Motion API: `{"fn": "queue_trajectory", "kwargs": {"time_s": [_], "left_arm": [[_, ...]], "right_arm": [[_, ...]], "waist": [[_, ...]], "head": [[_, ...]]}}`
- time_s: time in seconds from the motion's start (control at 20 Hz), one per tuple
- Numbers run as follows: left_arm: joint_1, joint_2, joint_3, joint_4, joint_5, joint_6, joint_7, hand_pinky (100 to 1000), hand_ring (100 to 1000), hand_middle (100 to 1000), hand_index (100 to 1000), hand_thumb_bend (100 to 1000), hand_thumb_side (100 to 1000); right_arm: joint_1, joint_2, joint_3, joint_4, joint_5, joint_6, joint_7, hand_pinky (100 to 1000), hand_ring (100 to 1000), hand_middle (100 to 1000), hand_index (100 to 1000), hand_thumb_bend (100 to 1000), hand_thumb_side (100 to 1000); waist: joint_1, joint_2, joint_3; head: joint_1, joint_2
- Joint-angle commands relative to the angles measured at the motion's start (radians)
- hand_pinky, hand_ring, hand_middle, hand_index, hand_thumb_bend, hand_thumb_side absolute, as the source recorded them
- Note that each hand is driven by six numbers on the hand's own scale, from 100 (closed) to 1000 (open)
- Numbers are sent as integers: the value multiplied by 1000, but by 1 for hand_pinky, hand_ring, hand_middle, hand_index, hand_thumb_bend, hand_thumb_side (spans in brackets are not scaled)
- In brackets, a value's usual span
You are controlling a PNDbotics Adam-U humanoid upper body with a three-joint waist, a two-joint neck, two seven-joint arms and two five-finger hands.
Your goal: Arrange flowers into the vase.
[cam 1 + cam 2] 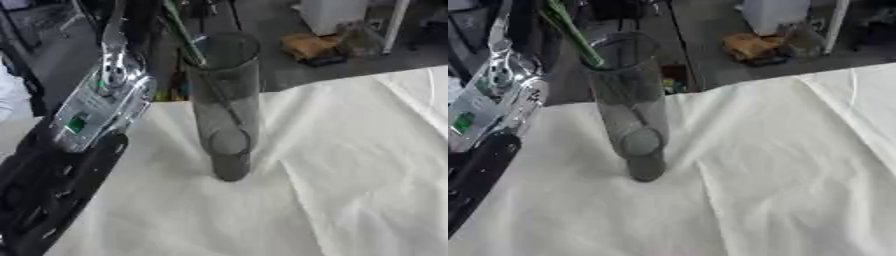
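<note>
Vase (226, 100) stood on the tabletop (350, 175) with a green stem (181, 30) inside. I couldn't tell if my left robot hand (112, 60) was open. Lowering slowly seemed best.

A green stem (185, 35) leans inside the tall clear vase (224, 100) on the white-clothed tabletop (350, 175), left arm (79, 135) beside it.

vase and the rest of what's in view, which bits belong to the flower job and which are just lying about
Part of the job:
- clear glass vase, upright on the white tablecloth
- green flower stem, leaning into the vase's mouth
- left arm, reaching up along the left side; its hand is in view

Just lying about:
- yellow-brown object on the floor beyond the table
- white box behind it
</note>
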Motion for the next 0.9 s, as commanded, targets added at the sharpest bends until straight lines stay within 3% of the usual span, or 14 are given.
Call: {"fn": "queue_trajectory", "kwargs": {"time_s": [0.05, 0.15, 0.5, 0.9], "left_arm": [[-22, 32, 2, -18, -17, 8, -17, 100, 100, 149, 314, 262, 685], [-21, 35, 0, -19, -32, 15, -28, 100, 107, 202, 369, 265, 686], [-13, 43, -2, -25, -76, 43, -62, 100, 302, 346, 533, 260, 685], [-6, 50, -7, -29, -143, 82, -106, 234, 410, 420, 617, 241, 686]], "right_arm": [[-3, -7, -4, -16, 10, 1, 3, 874, 840, 646, 923, 100, 984], [-2, -6, -5, -16, 10, 2, 2, 875, 840, 646, 923, 100, 983], [-1, -7, -6, -16, 6, 8, 3, 875, 841, 646, 924, 100, 987], [0, -8, -6, -16, 1, 8, 5, 875, 841, 645, 924, 100, 990]], "waist": [[-6, -23, -2], [-4, -23, -2], [-4, -26, 1], [-9, -30, 3]], "head": [[0, -6], [0, -5], [-3, -4], [-4, -1]]}}
